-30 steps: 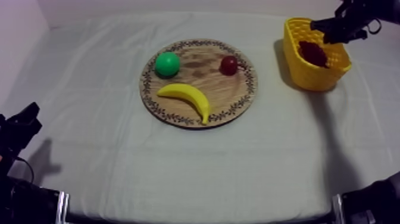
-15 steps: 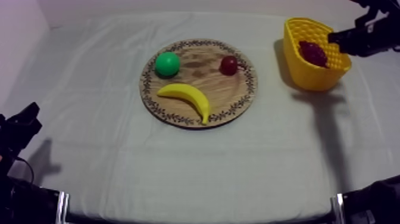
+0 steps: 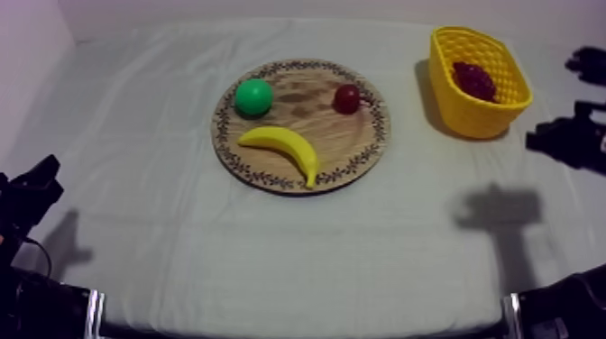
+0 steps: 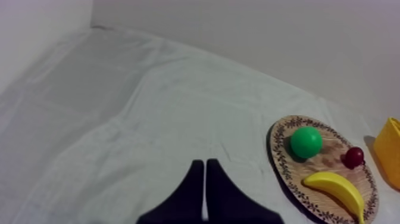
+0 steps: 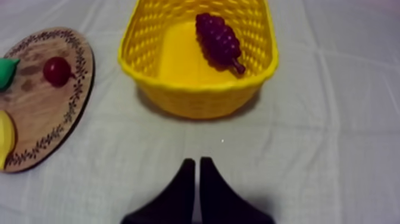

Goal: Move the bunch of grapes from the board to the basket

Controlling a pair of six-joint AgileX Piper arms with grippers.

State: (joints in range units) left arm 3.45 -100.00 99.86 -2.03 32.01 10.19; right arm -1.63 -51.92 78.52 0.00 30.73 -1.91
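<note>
Surface: grey-white cloth covers the whole table, with soft creases and long folds running toward the far left corner.
Room: a plain pale wall stands right behind the table's far edge, and a second wall closes the left side.
Board: the round wooden board with a patterned rim lies flat on the cloth mid-table.
On the board: a green pear and a small red fruit sit apart on the far half; a banana curves across the near half.
Basket: the yellow basket stands upright at far right, well apart from the board.
Task item: the bunch of grapes, dark purple, lies inside the basket against the inner wall on the side away from the board.
Right gripper: above bare cloth on the near side of the basket, not touching it. Fingers pressed together in a narrow wedge, nothing between them.
Left gripper: low at the table's left side, over bare cloth, well apart from the board. Fingers together, empty.
Shadow: a dark blot on the cloth near the right gripper.
Cut off: the right arm runs off the top view's edge. The pear and banana are clipped in the right wrist view, the basket in the left wrist view.
Hard to make out: from above the right gripper reads as one dark block, its fingers not separable.
</note>
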